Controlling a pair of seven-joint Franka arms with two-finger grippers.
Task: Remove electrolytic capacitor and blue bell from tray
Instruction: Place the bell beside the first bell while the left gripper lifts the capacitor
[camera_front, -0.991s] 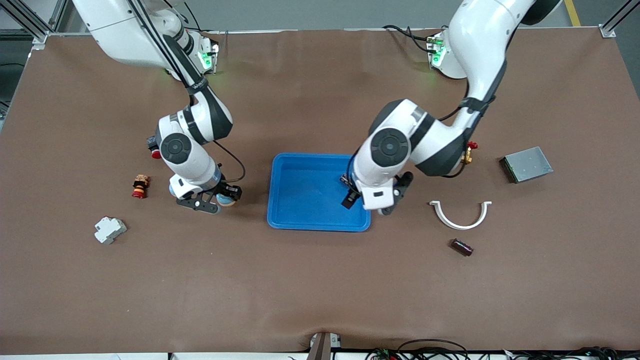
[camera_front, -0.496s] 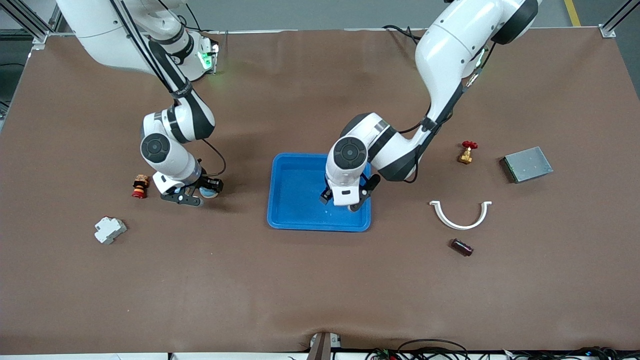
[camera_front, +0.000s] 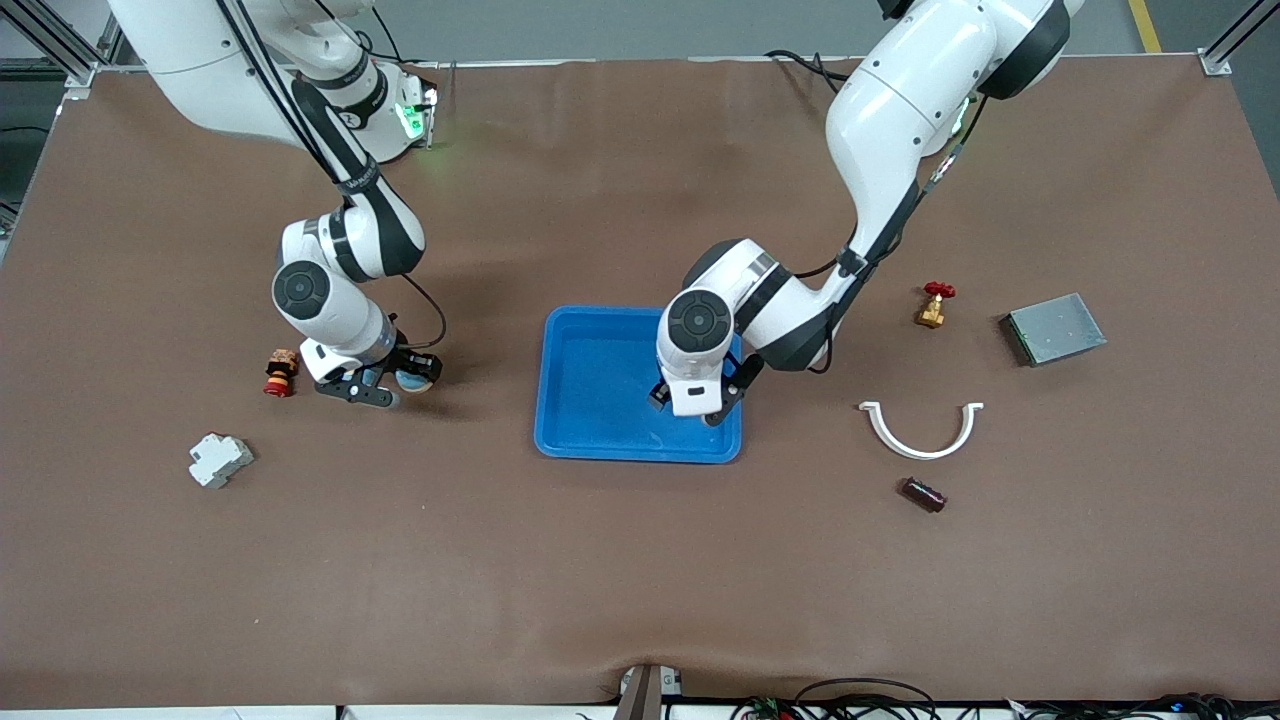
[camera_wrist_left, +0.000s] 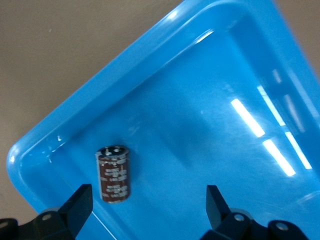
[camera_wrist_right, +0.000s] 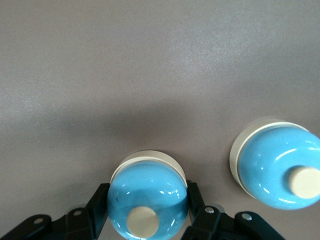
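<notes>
With the right gripper (camera_wrist_right: 146, 220) pinching the blue bell (camera_wrist_right: 147, 197) over the table (camera_front: 640, 560), lower the left gripper (camera_wrist_left: 145, 207), jaws spread, squarely astride the electrolytic capacitor (camera_wrist_left: 113, 173) lying in the tray (camera_front: 590, 440).

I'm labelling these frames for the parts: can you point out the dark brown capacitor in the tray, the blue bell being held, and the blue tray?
Dark brown cylindrical capacitor (camera_wrist_left: 114, 173), left wrist view, sleeve side.
Glossy blue bell (camera_wrist_right: 146, 199), right wrist view, dome.
Bright blue plastic tray (camera_front: 640, 451), front view, rim nearest the camera.
</notes>
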